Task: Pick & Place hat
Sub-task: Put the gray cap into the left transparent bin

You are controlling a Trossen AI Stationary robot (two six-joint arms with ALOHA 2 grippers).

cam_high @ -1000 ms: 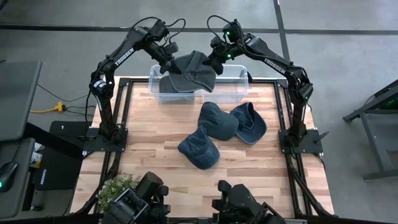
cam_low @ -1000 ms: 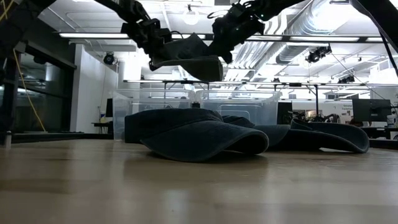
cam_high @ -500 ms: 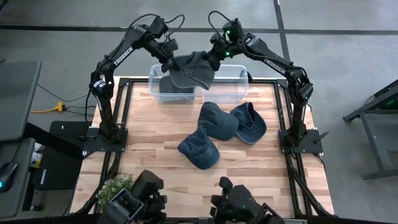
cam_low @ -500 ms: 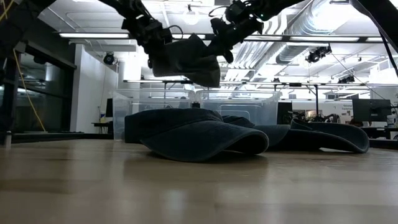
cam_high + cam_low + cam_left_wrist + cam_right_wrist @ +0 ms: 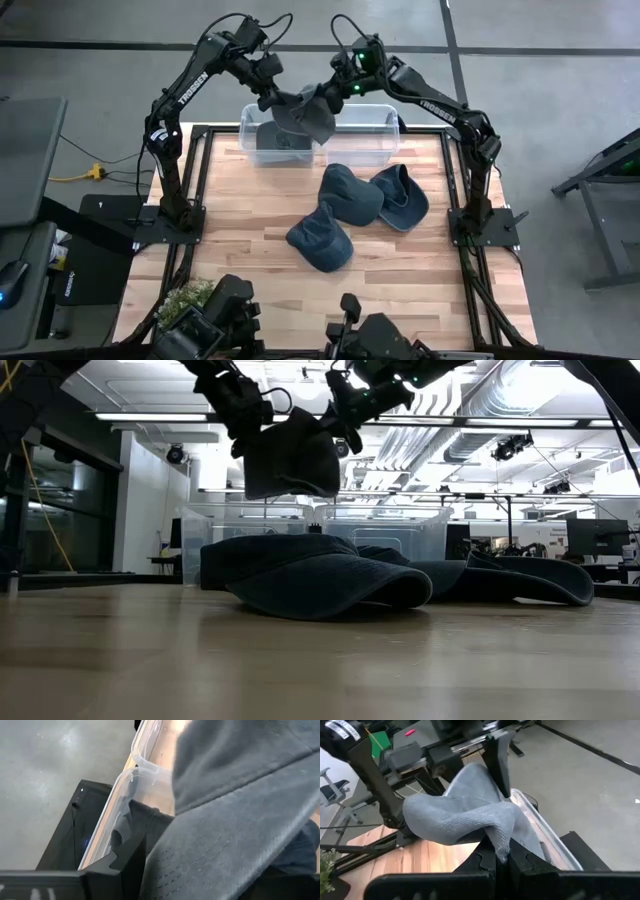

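Observation:
A dark denim hat [image 5: 305, 112] hangs bunched in the air over the clear bin [image 5: 388, 110] at the table's far edge, between my two grippers. My right gripper [image 5: 337, 92] is shut on the hat's right side. My left gripper [image 5: 275, 97] is open at the hat's left side. In the left wrist view the stitched brim [image 5: 235, 835] lies in the wide gap beside one finger [image 5: 131, 857]. In the low view the hat [image 5: 290, 455] hangs clear above the bin. Another dark hat [image 5: 280, 138] lies inside the bin. My right gripper pinches a bunched fold of cloth at the hat's edge [image 5: 501, 845] between its two fingers, coming from the table's right and slanting a little downward. The hat is lifted clear and sags away from the fingers toward my left gripper. My left gripper has the brim between its open fingers; whether they touch it I cannot tell.
Three more dark hats lie in a cluster on the wooden table: one at the middle [image 5: 350, 192], one to its right [image 5: 403, 195], one nearer the front [image 5: 320, 238]. A small plant [image 5: 185, 300] stands at the near left corner.
The hat, spread level between the two grippers a second ago, has bunched up and now hangs narrower and more upright. My right gripper has moved toward the table's left with its hold kept. My left gripper has shifted and tipped.

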